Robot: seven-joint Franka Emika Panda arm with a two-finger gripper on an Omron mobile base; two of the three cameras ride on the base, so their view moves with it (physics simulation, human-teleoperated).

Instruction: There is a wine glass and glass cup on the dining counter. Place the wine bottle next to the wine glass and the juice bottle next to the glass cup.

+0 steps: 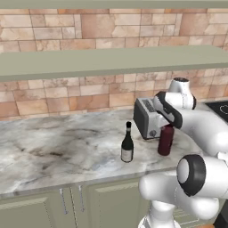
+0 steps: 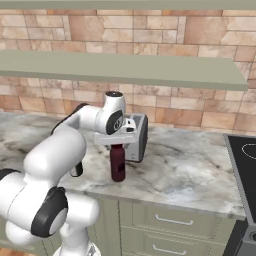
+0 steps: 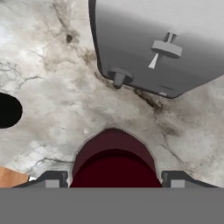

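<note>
— So which step was in hand?
— The juice bottle's pickup, as I judged it. The gripper (image 3: 113, 179) hung straight over the juice bottle (image 1: 165, 140), one finger on either side of its top, on the wall counter (image 1: 53, 151) just in front of the toaster (image 2: 136, 136).
— Were the jaws pinching it?
— I could not tell; they flanked it closely, but contact wasn't clear.
— And the wine bottle?
— The wine bottle (image 1: 127, 144) stood near, to the juice bottle's left, untouched.
— What did the next move call for?
— Probably a firm squeeze, then a straight lift clear of the toaster.
</note>
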